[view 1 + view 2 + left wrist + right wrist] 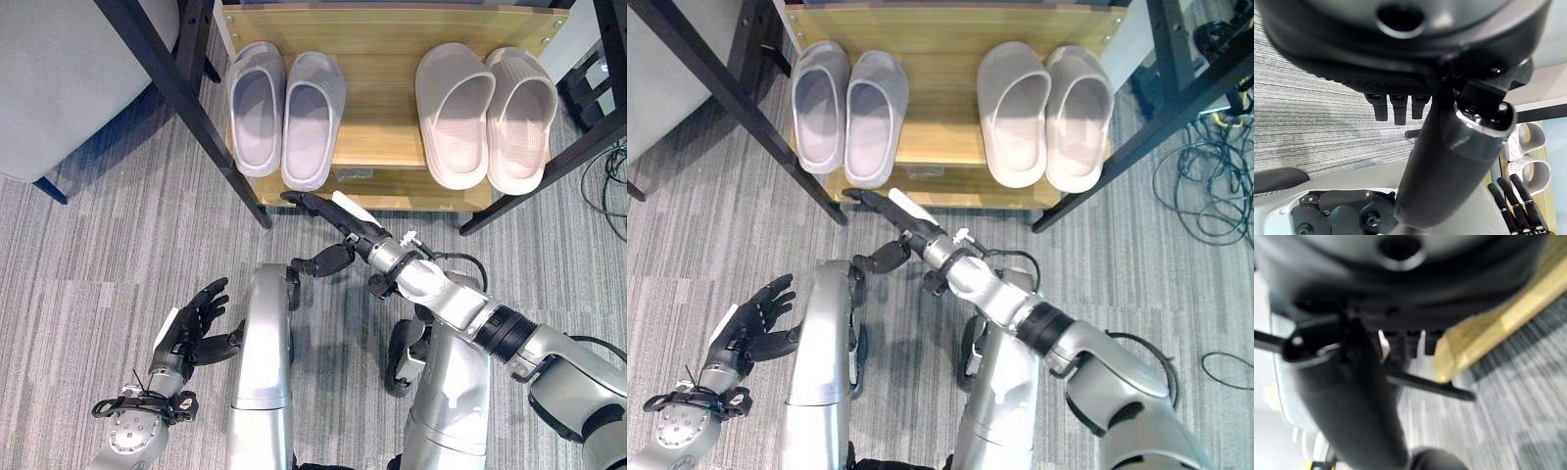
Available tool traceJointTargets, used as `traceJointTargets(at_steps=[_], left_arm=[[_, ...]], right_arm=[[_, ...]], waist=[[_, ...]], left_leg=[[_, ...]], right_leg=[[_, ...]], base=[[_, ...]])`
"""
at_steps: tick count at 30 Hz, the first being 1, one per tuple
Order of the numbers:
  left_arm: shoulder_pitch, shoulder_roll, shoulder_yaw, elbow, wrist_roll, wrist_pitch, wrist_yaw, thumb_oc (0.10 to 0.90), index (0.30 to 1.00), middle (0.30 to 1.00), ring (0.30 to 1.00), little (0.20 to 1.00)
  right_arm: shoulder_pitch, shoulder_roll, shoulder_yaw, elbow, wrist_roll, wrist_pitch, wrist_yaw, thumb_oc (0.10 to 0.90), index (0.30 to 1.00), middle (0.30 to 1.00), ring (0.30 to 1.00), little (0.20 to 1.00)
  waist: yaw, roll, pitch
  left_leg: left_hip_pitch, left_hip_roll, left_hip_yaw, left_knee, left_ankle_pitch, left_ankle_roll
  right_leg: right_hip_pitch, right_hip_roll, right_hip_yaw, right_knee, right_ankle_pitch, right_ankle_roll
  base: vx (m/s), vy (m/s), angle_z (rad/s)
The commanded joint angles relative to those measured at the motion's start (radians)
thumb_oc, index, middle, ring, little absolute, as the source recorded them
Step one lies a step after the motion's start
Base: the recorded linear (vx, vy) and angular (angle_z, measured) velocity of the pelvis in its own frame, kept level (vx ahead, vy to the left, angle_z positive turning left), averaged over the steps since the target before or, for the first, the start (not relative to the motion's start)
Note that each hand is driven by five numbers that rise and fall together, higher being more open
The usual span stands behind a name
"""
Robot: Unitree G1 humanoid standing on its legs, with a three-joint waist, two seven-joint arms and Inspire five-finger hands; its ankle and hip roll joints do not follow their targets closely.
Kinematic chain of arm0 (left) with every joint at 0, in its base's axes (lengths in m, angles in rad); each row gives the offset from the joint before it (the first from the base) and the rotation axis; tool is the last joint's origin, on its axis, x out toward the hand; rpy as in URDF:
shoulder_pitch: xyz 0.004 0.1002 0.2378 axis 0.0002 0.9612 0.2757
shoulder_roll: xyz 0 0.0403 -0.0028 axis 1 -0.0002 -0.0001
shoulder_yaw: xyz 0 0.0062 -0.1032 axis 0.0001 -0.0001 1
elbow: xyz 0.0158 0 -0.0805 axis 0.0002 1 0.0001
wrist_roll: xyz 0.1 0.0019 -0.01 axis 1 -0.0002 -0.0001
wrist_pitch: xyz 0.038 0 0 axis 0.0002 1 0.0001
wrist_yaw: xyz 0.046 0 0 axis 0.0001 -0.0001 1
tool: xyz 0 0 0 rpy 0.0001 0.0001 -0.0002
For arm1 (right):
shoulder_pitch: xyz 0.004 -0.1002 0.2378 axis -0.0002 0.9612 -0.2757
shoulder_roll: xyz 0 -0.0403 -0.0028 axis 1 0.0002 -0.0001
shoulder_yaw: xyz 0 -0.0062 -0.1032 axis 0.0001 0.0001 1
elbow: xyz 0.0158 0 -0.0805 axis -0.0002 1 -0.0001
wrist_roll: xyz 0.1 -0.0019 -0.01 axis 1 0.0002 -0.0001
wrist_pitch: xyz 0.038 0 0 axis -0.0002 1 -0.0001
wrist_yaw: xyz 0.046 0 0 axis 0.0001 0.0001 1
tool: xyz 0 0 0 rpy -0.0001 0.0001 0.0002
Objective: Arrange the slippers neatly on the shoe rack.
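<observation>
Carpet (118,245), grey and striped, lay under everything I could see. At about 8 o'clock in the head view my left hand (196,328) hovered over that floor, fingers loosely spread and holding nothing; its wrist view showed the fingers straight too. Up at 11 o'clock stood the grey pair of slippers (284,113), side by side and touching, toes pointing away from me, on the wooden shelf of the shoe rack (382,147). The rack's black leg (186,98) slanted down just left of that pair. Near the centre my right hand (328,220) reached toward the front edge of the shelf, fingers stretched out straight with the thumb held apart, gripping nothing; the fingertips sat just below the grey pair's heels, and I could not tell whether they touched the shelf edge. At 1 o'clock the pale pink pair of slippers (485,113) rested on the same shelf, also side by side and touching, well apart from the grey ones.
</observation>
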Motion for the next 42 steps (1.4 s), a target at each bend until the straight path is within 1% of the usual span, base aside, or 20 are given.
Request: traceJointTargets(at_steps=[1, 17, 29, 42], left_arm=[[-0.024, -0.020, -0.055, -0.082, -0.011, -0.093, 0.006, 0.800, 0.900, 0.900, 0.900, 0.900], [-0.019, -0.032, -0.060, -0.076, -0.013, -0.094, 0.019, 0.800, 0.900, 0.900, 0.900, 0.900], [-0.022, -0.032, -0.070, -0.076, -0.012, -0.098, 0.025, 0.800, 0.900, 0.900, 0.900, 0.900], [-0.029, -0.025, -0.078, -0.070, -0.013, -0.100, 0.028, 0.800, 0.900, 0.900, 0.900, 0.900]], right_arm=[[-0.122, 0.033, -0.071, -0.040, -0.044, -0.085, -0.062, 0.800, 0.900, 0.900, 0.900, 0.900], [-0.130, 0.086, -0.139, 0.029, -0.135, -0.079, -0.153, 0.800, 0.900, 0.900, 0.900, 0.900], [-0.153, 0.122, -0.156, 0.085, -0.208, -0.061, -0.205, 0.800, 0.900, 0.900, 0.900, 0.900], [-0.197, 0.155, -0.155, 0.158, -0.239, -0.050, -0.242, 0.800, 0.900, 0.900, 0.900, 0.900]], waist=[[0.050, 0.041, -0.043], [0.050, 0.042, -0.043], [0.055, 0.049, -0.043], [0.060, 0.053, -0.043]], left_leg=[[-0.115, -0.079, 0.003, -0.228, 0.179, 0.016], [-0.115, -0.081, 0.013, -0.226, 0.178, 0.017], [-0.115, -0.084, 0.010, -0.228, 0.180, 0.017], [-0.115, -0.088, 0.012, -0.227, 0.179, 0.016]], right_leg=[[0.014, -0.046, 0.020, -0.032, -0.031, -0.077], [0.014, -0.040, 0.026, -0.027, -0.033, -0.078], [0.014, -0.038, 0.026, -0.025, -0.030, -0.079], [0.014, -0.034, 0.028, -0.023, -0.031, -0.082]], base=[[0.00, 0.000, 0.00], [0.00, 0.000, 0.00], [0.00, 0.000, 0.00], [0.00, 0.000, 0.00]])
